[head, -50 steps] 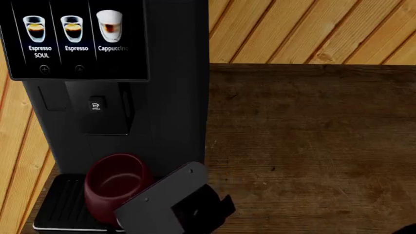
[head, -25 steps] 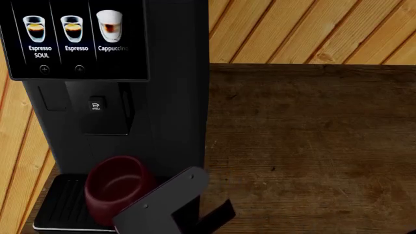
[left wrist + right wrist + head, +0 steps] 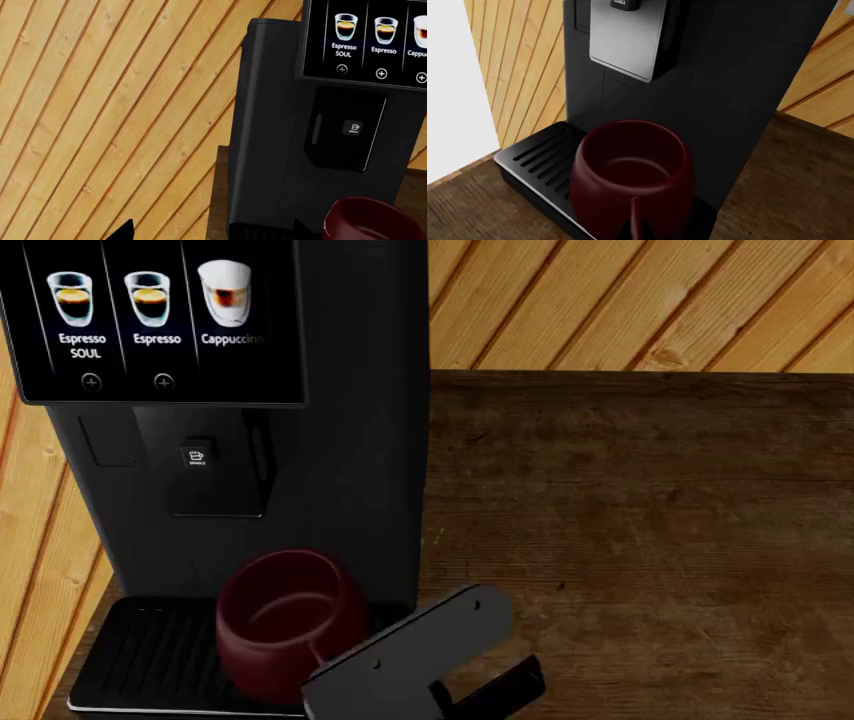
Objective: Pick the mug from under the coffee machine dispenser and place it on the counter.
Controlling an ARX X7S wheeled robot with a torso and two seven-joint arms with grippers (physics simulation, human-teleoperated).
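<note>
Both fingers (image 3: 527, 680) around mug (image 3: 287, 625)

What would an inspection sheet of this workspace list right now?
Surface: dark brown wood-plank counter, with a tall black coffee machine standing at its left end.
Job's things: small glossy maroon mug is over the ribbed black drip tray, offset to the right of the black dispenser block with the cup icon. Whether it touches the tray cannot be told. It is not yet on the counter.
Clutter: nothing seen.
Grippers: right claw is against the mug's near side, with its fingers hidden, so its grip is unconfirmed. Left claw shows two tips wide apart and looks open and empty.
Cables: nothing seen.
Surroundings: light orange wood-panelled wall.
</note>
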